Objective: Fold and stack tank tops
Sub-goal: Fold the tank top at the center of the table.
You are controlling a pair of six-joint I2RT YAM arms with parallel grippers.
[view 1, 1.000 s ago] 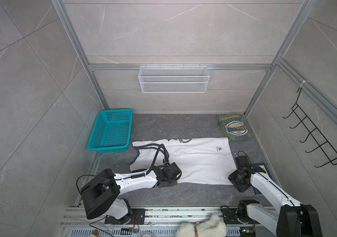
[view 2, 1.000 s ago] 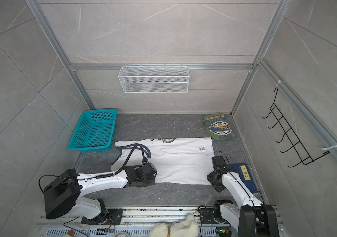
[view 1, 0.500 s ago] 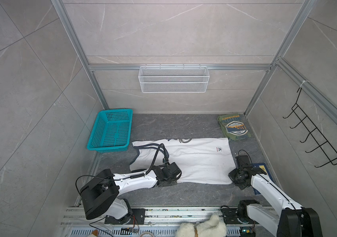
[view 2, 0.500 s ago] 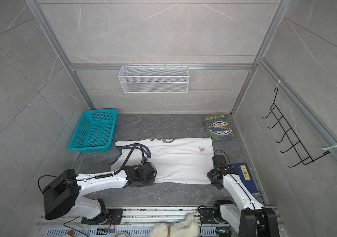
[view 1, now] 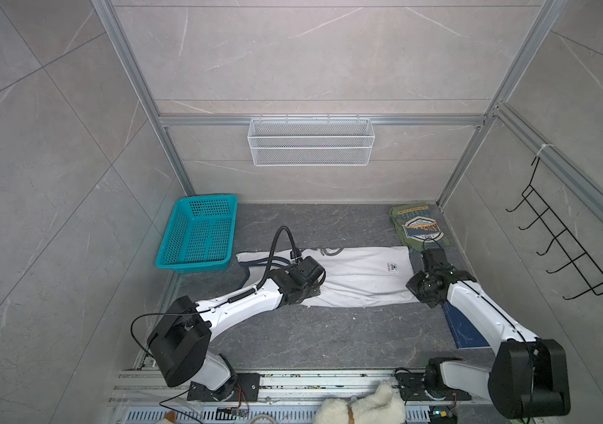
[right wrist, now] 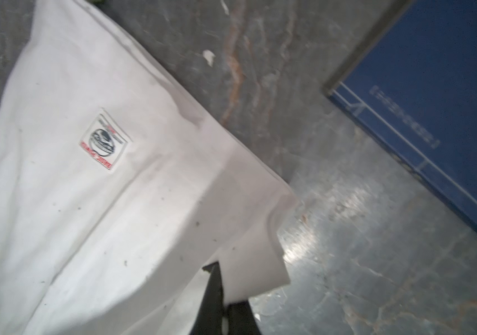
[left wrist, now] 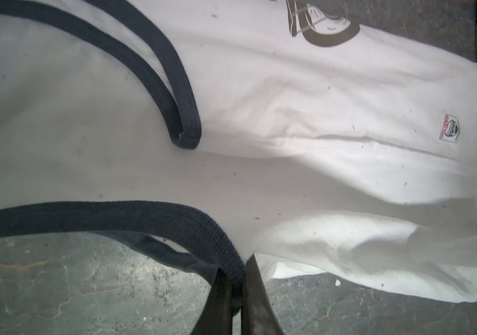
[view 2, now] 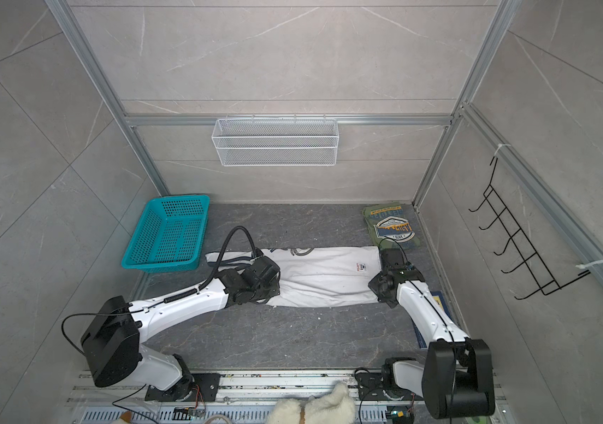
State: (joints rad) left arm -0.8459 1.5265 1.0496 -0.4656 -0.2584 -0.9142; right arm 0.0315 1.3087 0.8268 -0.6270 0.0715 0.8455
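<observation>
Now the left gripper (left wrist: 235, 282) is clamped on the navy armhole trim of the white tank top (view 1: 358, 282) — spread across mid-frame — while the right gripper (right wrist: 223, 290) pinches its hem corner; the olive tank top (view 1: 419, 229) lies folded just above its right end.

Bare tabletop (view 1: 329, 341) is lying open on the near side of the white tank top (view 1: 358, 282), between left arm (view 1: 241, 304) and right arm (view 1: 483, 312). Another open strip is running along the back wall (view 1: 311, 183). Teal basket (view 1: 197, 235) is blocking far-left corner; olive tank top (view 1: 419, 227) is filling far-right. Blue board (view 1: 467, 330) is lying flat under the right arm. Wire shelf (view 1: 311, 141) and hook rack (view 1: 564, 242) are jutting overhead.
</observation>
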